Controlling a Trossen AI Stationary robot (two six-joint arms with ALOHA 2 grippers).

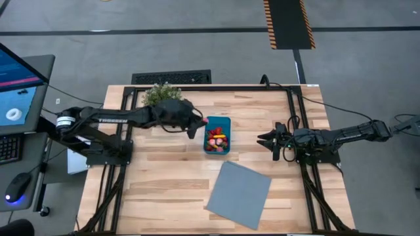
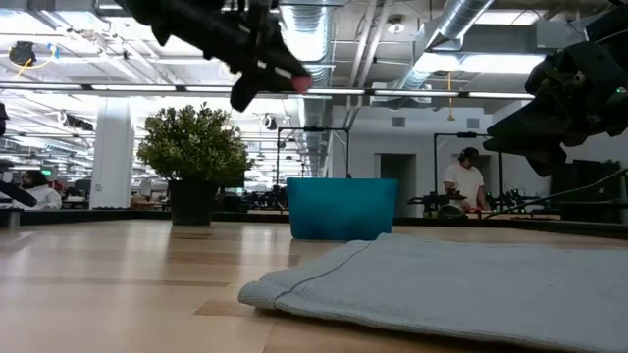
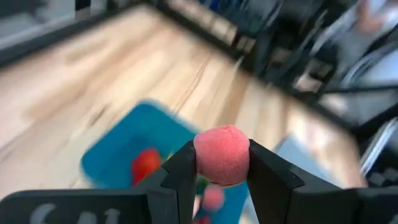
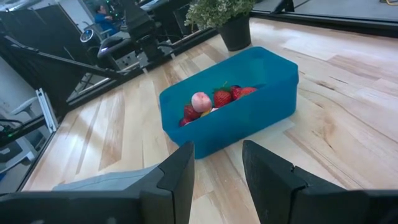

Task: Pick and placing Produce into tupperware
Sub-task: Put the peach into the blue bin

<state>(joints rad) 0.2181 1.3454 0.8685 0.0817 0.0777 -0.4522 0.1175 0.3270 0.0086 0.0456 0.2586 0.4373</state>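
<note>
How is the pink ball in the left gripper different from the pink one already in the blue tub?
The held pink ball is clamped between the left gripper's fingers, up in the air beside the blue tub. The other pink ball lies loose inside the tub among red strawberries. Both are round, pink and far smaller than the tub.

A pale wooden table stands on a grey floor crossed by dark lines, a yellow-and-black striped strip at one o'clock and a monitor at nine. Beyond, silver ceiling ducts, white columns and fluorescent strip lights.
</note>
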